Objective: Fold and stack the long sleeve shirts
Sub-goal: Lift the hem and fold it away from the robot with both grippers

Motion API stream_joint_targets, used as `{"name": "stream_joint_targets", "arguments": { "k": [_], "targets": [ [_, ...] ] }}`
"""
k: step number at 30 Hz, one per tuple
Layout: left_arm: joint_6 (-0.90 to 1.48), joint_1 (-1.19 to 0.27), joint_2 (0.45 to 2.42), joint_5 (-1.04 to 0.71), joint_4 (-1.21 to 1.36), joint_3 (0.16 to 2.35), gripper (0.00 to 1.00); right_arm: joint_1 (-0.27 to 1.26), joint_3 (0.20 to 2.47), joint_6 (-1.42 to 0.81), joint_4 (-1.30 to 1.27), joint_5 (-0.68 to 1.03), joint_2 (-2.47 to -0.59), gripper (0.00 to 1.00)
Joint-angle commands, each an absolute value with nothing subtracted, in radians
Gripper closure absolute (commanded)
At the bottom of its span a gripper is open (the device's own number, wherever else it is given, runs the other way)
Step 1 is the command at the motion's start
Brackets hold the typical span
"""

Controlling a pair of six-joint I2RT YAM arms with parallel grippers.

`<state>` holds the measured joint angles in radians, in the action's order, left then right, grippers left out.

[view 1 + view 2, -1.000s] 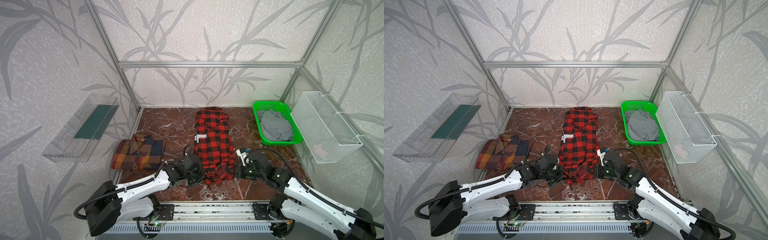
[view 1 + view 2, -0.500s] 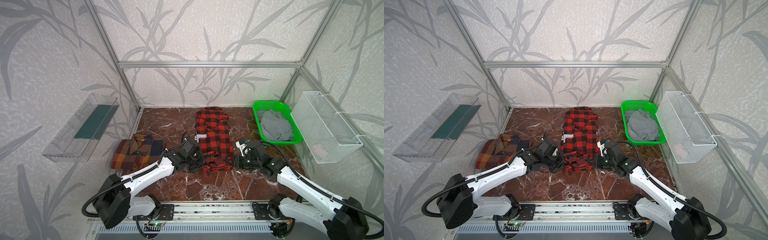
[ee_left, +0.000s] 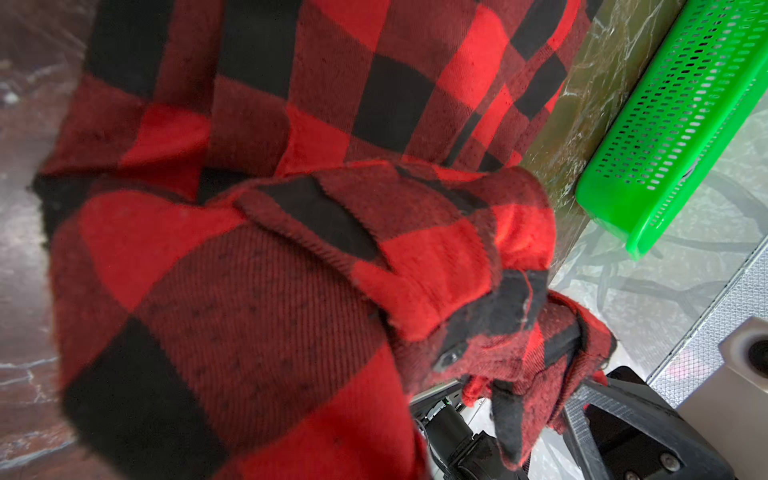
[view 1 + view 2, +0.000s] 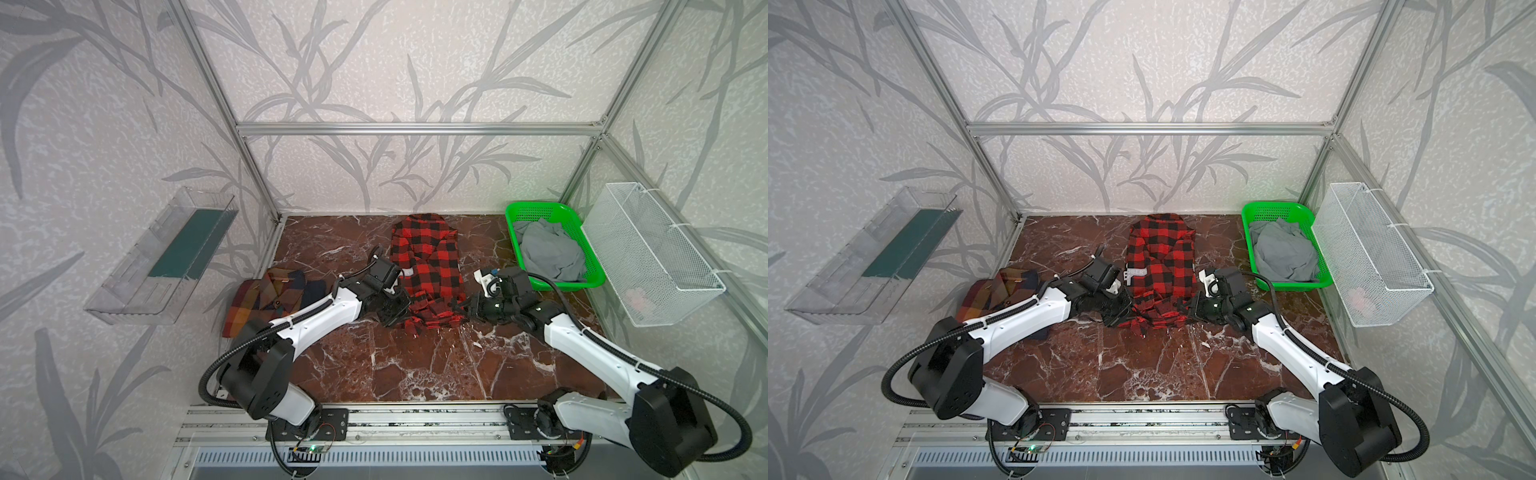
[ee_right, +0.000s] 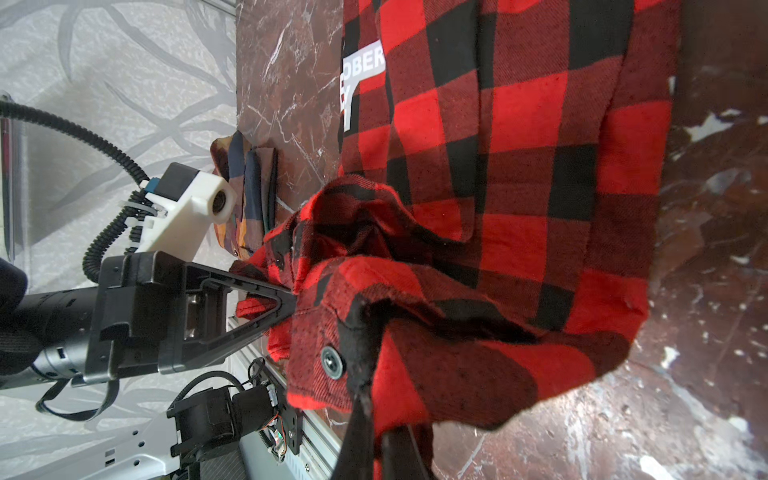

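The red-and-black checked long sleeve shirt [image 4: 428, 257] [image 4: 1163, 257] lies lengthwise in the middle of the marble floor. Its near end is bunched and lifted off the floor. My left gripper [image 4: 409, 311] [image 4: 1128, 312] is shut on the near left corner of that hem, and its fingertips [image 5: 286, 301] pinch the cloth in the right wrist view. My right gripper [image 4: 465, 308] [image 4: 1188, 309] is shut on the near right corner. Red cloth [image 3: 291, 270] hides the left jaws in the left wrist view. The brown plaid shirt [image 4: 270, 295] [image 4: 992, 291] lies folded at the left.
A green basket [image 4: 540, 208] holding grey cloth [image 4: 548, 253] stands at the back right. A white wire basket [image 4: 652, 257] hangs on the right wall and a clear shelf [image 4: 166, 257] on the left wall. The metal rail [image 4: 374, 419] runs along the front edge.
Both grippers have carried the red shirt's near hem away from the rail toward the back, and both arms have stretched out. The shirt's length on the floor has shortened.
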<state>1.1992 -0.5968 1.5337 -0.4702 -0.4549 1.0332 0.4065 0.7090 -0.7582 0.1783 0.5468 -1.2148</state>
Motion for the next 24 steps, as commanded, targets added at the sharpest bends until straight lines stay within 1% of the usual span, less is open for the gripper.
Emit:
{"name": "stream_joint_targets", "arguments": {
  "k": [1, 7, 16, 24],
  "targets": [
    [1.151, -0.575, 1.578, -0.482, -0.516, 1.101, 1.0, 0.384, 0.757, -0.739, 0.127, 0.585, -1.253, 1.0],
    [1.119, -0.555, 1.678, -0.509, -0.548, 1.195, 1.0, 0.357, 0.791, -0.743, 0.081, 0.614, -1.348, 1.0],
    [1.085, -0.526, 1.762, -0.516, -0.594, 1.268, 1.0, 0.318, 0.818, -0.746, 0.033, 0.646, -1.472, 1.0],
    [1.042, -0.501, 1.802, -0.497, -0.655, 1.343, 1.0, 0.298, 0.833, -0.741, 0.025, 0.625, -1.515, 1.0]
  ]
}}
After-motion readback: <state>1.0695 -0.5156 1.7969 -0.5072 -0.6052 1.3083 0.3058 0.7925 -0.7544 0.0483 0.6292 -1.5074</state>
